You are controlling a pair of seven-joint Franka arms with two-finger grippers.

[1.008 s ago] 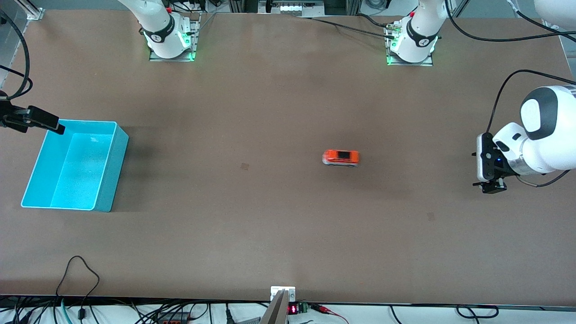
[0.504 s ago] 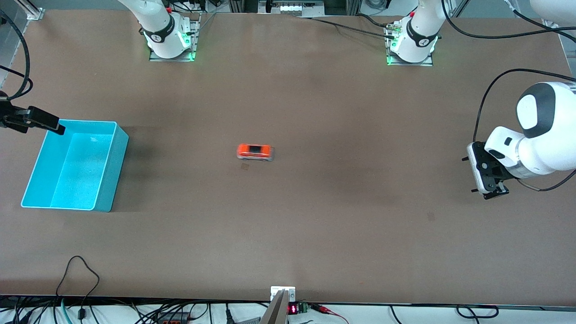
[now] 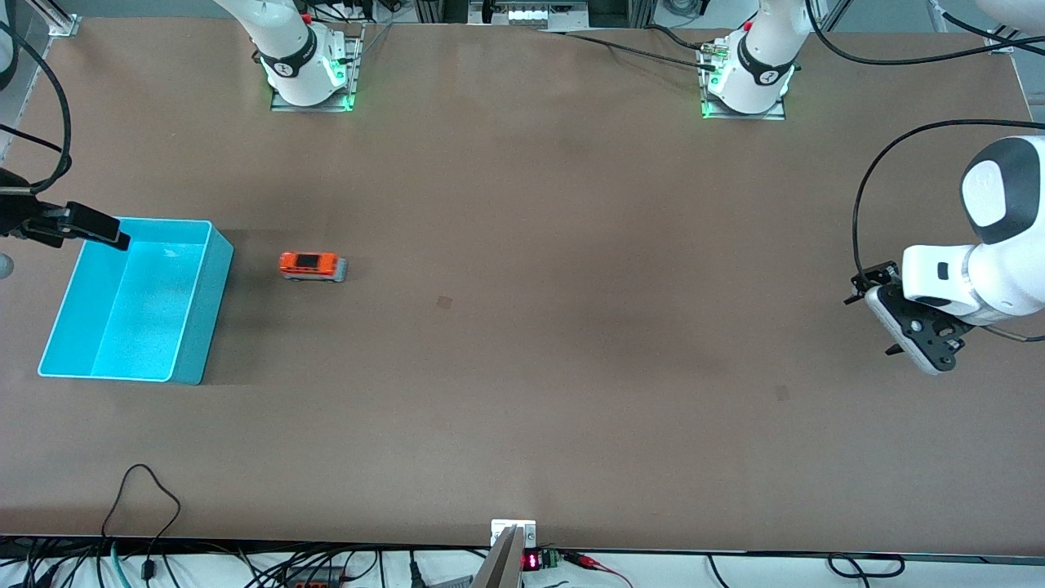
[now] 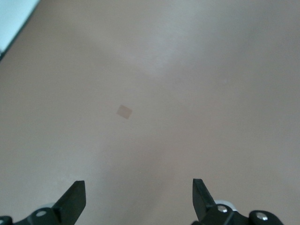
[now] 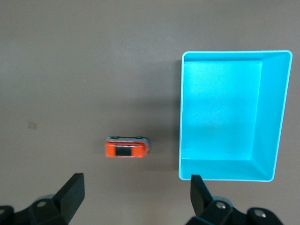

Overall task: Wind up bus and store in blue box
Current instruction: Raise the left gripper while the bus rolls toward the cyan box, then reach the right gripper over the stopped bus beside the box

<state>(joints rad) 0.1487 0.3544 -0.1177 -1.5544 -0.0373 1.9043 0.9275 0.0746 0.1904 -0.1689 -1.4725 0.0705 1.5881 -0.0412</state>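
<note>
The brown table (image 3: 571, 204) carries the bus (image 3: 313, 266) beside the blue box (image 3: 200, 310).

Robotics lab, my workspace. Evidence: wide brown bench table (image 3: 522, 204); two other arms' bases bolted to metal plates (image 3: 314, 100) w/ green status LEDs; black cables (image 3: 139, 498) trailing along table edge; small red digit readout (image 3: 531, 561) at the edge nearest the front cam (digits unreadable). No household furnishings, all rig hardware.

Bus (image 3: 313, 267) on table (image 3: 522, 392) near blue box (image 3: 202, 327), apart.
</note>
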